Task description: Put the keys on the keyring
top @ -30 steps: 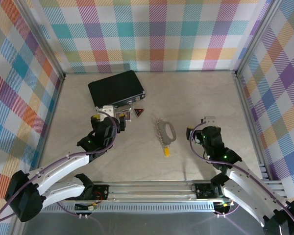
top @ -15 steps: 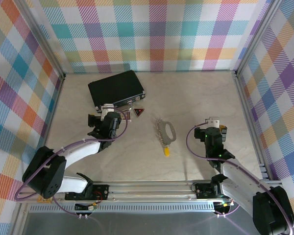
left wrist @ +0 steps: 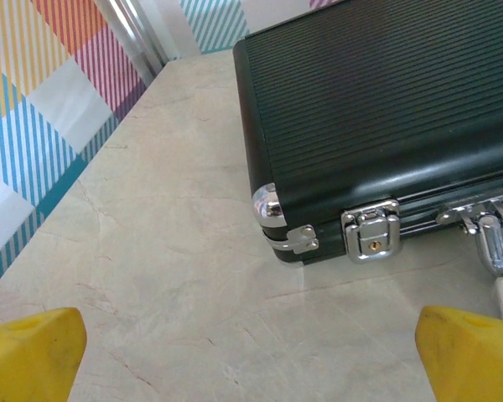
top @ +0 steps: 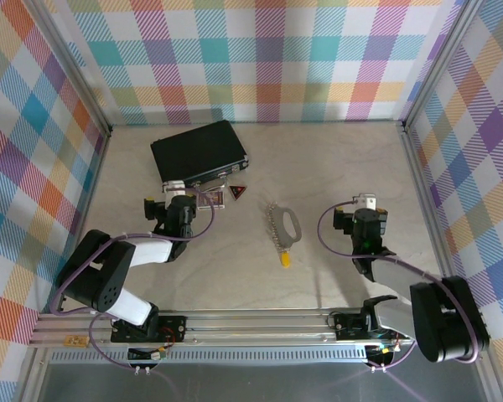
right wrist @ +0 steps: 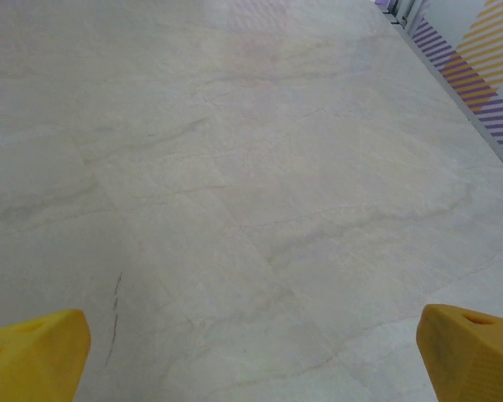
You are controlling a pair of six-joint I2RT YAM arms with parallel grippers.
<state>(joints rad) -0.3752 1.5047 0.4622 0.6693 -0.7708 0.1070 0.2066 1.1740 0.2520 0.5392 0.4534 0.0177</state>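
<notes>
Right, both arms sit folded low near the front of the beige marble-patterned tabletop [top: 344, 159], and neither is holding anything. The left gripper [left wrist: 251, 360] has its jaws spread wide, with one yellow fingertip [left wrist: 29, 352] in each lower corner of its wrist view and bare surface between them. Just ahead of it lies the black ribbed rectangular case [left wrist: 386, 109], lid down, with a silvery latch [left wrist: 370, 233] on its near side and a chrome corner cap [left wrist: 267, 201] facing the camera.

From above, a small picture card [top: 211, 198] and a red-and-black triangular tag [top: 237, 193] lie side by side just off the case's near edge.

At mid-table, between the two arms and well apart from both, rests the flat grey metal oval keyring [top: 290, 224], with its short silvery linked chain [top: 274, 224] running along its left side. The small key with a bright yellow plastic head [top: 284, 260] lies just on the near side of the chain's end. It is too small to tell whether it touches the chain.

On the right, the right gripper [right wrist: 251, 356] is also released, jaws wide, with nothing but tabletop between them.
</notes>
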